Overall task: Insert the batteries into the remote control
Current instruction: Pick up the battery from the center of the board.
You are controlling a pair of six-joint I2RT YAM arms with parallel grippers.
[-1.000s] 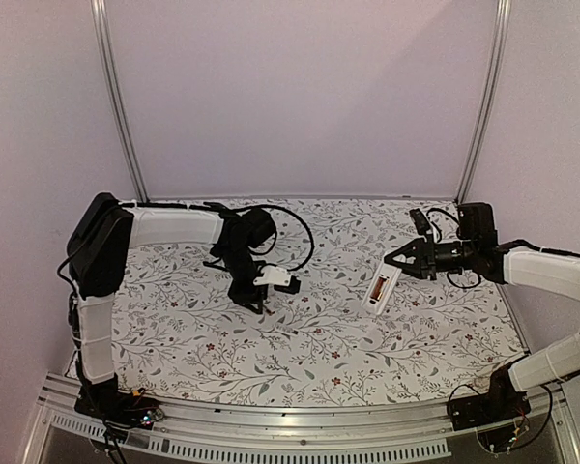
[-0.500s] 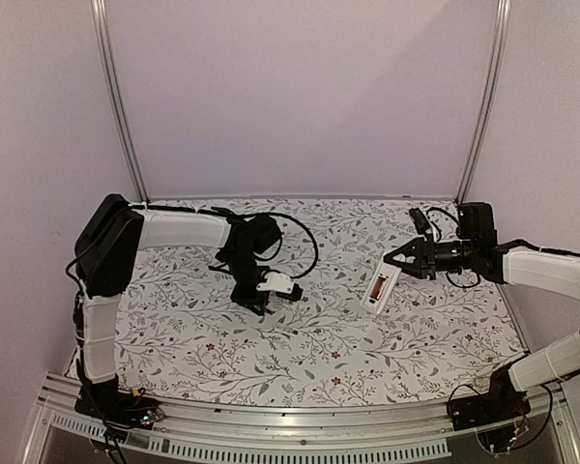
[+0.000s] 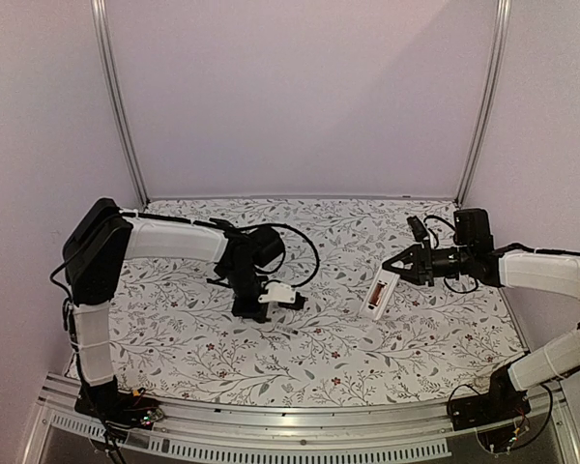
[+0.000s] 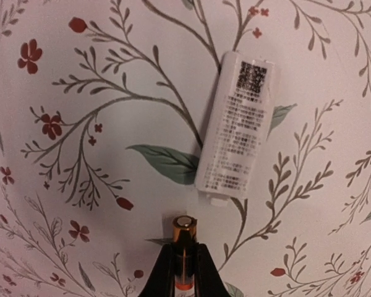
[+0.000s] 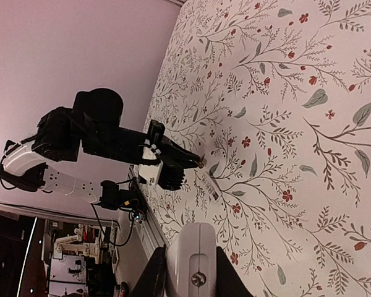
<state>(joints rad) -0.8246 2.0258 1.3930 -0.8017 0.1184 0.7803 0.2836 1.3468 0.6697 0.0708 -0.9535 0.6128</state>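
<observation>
- one battery (image 4: pixel 183 238) is pinched between the closed fingertips of the left gripper (image 4: pixel 184 267), low over the cloth (image 3: pixel 174 329) left of centre. whether it is lifted clear of the cloth cannot be told.
- the remote (image 3: pixel 377 293) is clamped at one end by the right gripper (image 5: pixel 190 275) and is held tilted above the right part of the cloth, well apart from the left gripper.
- a reddish strip is seen along the upturned side of the remote. one battery is judged to be possibly seated already, but the strip is too small for this to be settled. no other battery is seen lying on the cloth.
- a small white cover (image 4: pixel 238 127) with a printed label is laid flat on the cloth just beyond the held battery, not touching it.
- what is left is judged to be this: the held battery is to be carried across to the remote and pressed into the recess, and the cover is probably to be refitted.
- the cloth is white, printed with grey-green sprigs and small red flowers, and is spread flat.
- the table is enclosed by plain pale lilac walls (image 3: pixel 300 97), with metal posts (image 3: pixel 116 97) at the far corners and a metal rail (image 3: pixel 271 425) along the near edge.
</observation>
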